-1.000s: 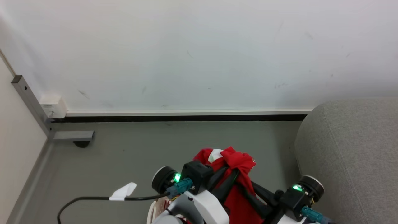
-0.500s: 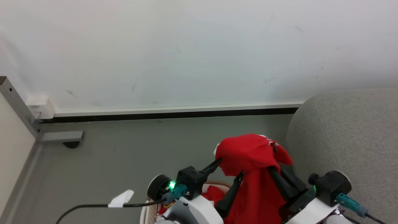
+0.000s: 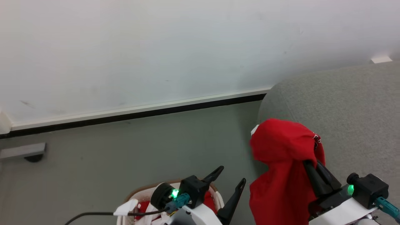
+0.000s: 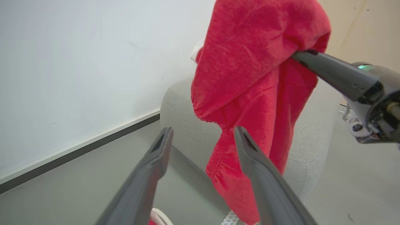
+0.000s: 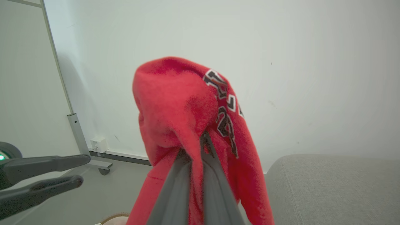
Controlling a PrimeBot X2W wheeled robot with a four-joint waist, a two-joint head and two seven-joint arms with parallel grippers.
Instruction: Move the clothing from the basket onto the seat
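R gripper pinched on red top, cloth draped over tips; sofa lower right; L gripper spread, view's left.

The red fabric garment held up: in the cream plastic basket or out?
Out. The red fabric garment hangs from the shut right gripper, beside the grey woven sofa.

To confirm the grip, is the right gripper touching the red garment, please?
Touching: the right wrist view shows the right gripper shut on a fold of the red garment.
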